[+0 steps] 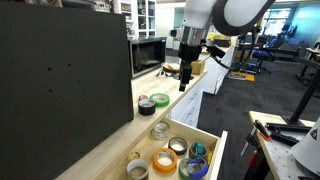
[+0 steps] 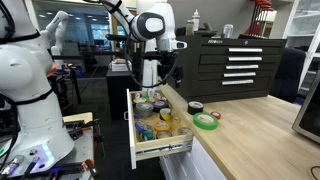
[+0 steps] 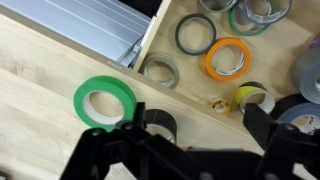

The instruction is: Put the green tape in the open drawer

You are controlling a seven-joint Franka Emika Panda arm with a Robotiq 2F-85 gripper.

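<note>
Green tape (image 3: 79,102) lies flat on my wooden desk (image 3: 40,60), just beside the black tape (image 3: 150,112) and near the open drawer (image 2: 163,148). Drawer holds other rolls, orange tape (image 3: 211,60) among them. My claw (image 3: 195,140) hangs above the desk edge, released, grasping nothing.

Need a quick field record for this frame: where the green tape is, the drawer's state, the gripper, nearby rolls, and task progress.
green tape: lying flat on the wooden counter, outside the drawer
black tape: on the counter close beside the green roll, partly hidden by the gripper in the wrist view
open drawer: pulled out, already holding several tape rolls
orange tape: inside the drawer
gripper: open, empty, raised above the counter near the two rolls
progress: green roll not yet grasped
</note>
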